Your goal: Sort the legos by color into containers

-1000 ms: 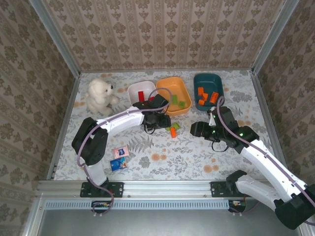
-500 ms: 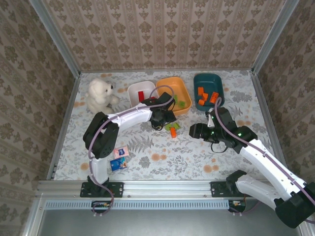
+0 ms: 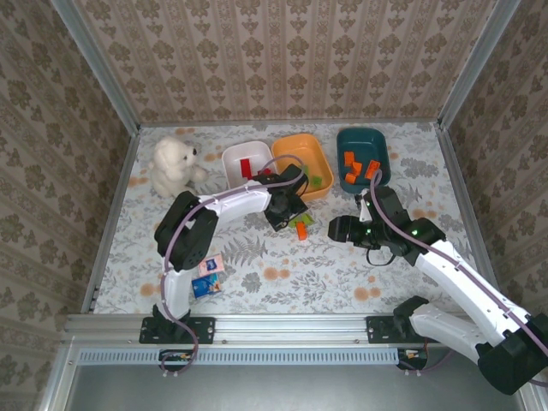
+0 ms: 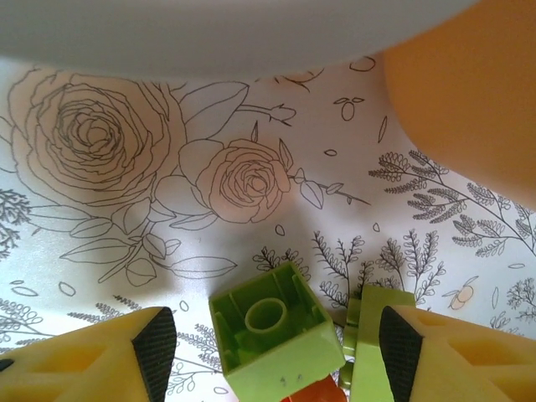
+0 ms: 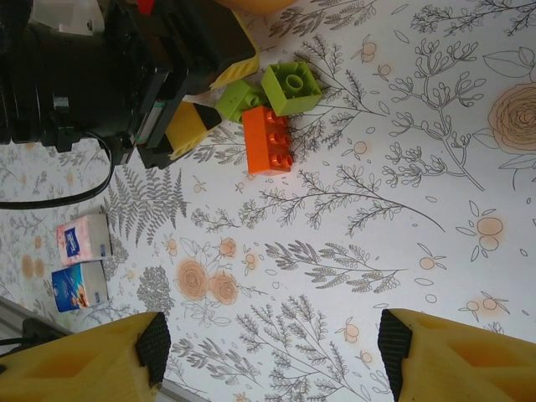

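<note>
While left jaws gape around a green lego [image 4: 272, 333], orange bin [image 4: 469, 84] rim close ahead, right jaws wide, empty

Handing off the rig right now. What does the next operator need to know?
Left gripper: open, straddling a green lego on the table, not closed on it.
Right gripper: open, empty, over the table.
Done: red legos in the white bin, green legos in the orange bin, orange legos in the teal bin.
Left: that green lego, a second green lego and an orange lego, clustered near the orange bin.
</note>
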Controlling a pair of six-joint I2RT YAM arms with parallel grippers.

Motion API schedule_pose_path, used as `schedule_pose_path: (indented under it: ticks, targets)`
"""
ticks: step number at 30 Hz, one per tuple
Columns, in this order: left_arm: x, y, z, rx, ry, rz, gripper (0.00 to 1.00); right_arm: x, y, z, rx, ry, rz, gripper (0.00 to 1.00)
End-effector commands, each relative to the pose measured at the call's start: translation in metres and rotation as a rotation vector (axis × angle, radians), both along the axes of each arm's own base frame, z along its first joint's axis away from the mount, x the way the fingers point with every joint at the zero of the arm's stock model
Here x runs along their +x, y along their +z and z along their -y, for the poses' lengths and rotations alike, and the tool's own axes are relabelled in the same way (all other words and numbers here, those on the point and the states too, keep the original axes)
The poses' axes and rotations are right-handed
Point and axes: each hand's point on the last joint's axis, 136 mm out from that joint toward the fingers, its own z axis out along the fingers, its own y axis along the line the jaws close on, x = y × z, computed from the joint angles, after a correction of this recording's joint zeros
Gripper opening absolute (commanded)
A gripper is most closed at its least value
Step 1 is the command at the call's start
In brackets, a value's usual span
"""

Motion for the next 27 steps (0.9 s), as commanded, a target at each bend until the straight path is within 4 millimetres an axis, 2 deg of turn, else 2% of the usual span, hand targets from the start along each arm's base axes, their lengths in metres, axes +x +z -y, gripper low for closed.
schedule_pose_path:
  ticks: [1,10,21,24,27]
  targets:
    - [0.005,-0.002,0.003,0.002,0.066,-0.003,0.63,-0.006,0.002,-0.003,0.002,0.032,-0.014,0.70]
    - [-0.002,-0.009,0.006,-0.017,0.091,-0.030,0.48,-0.006,-0.002,-0.001,-0.005,0.027,-0.021,0.70]
    - [-0.008,-0.008,0.006,-0.021,0.082,-0.048,0.41,-0.003,-0.005,-0.003,-0.004,0.021,-0.030,0.70]
    - [-0.007,-0.002,0.005,-0.016,0.072,-0.031,0.40,-0.003,-0.006,-0.003,-0.004,0.019,-0.032,0.70]
    - [-0.004,0.014,0.003,-0.012,0.046,0.010,0.40,-0.004,-0.006,-0.002,-0.004,0.016,-0.031,0.70]
